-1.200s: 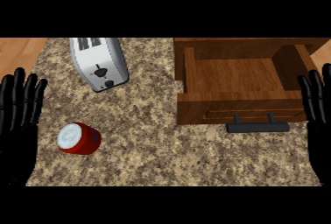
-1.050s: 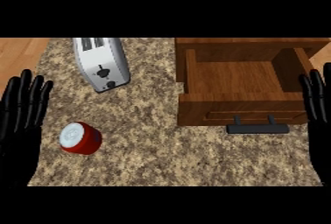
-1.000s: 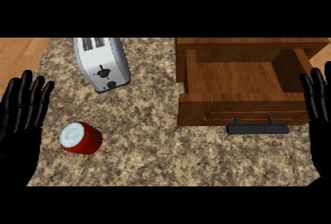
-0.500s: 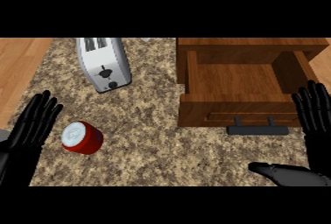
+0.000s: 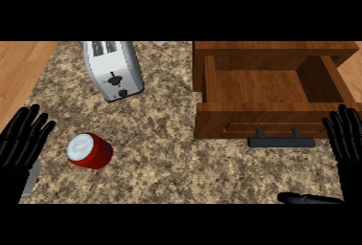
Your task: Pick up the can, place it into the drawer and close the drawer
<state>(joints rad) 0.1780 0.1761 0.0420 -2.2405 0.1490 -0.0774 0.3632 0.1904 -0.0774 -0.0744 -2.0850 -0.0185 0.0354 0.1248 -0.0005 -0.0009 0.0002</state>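
Overhead, looking steeply down on a speckled stone table (image 5: 176,162).

Can (image 5: 89,150): red body, pale top, standing upright so the top faces up. Sits on the table at lower left, well apart from the drawer.

Drawer (image 5: 272,95): wooden, pulled open at upper right, inside bare wood. Black bar handle (image 5: 280,141) on its front, projecting over the table.

Toaster (image 5: 112,69): silver, at upper left, slots toward the top edge, lever and knob on the near end. Well above the can, not touching it.

Left hand (image 5: 22,141): black, at the left edge, fingers straight and spread apart, pointing up. Just beside the can on its left, a strip of table between them; nothing held.

Right hand (image 5: 346,136): black, at the right edge, fingers straight and slightly apart, pointing up, thumb (image 5: 308,198) stretched out low toward the left. Near the right end of the handle but clear of it; nothing held.

Wood floor (image 5: 21,67) shows past the table's left edge.
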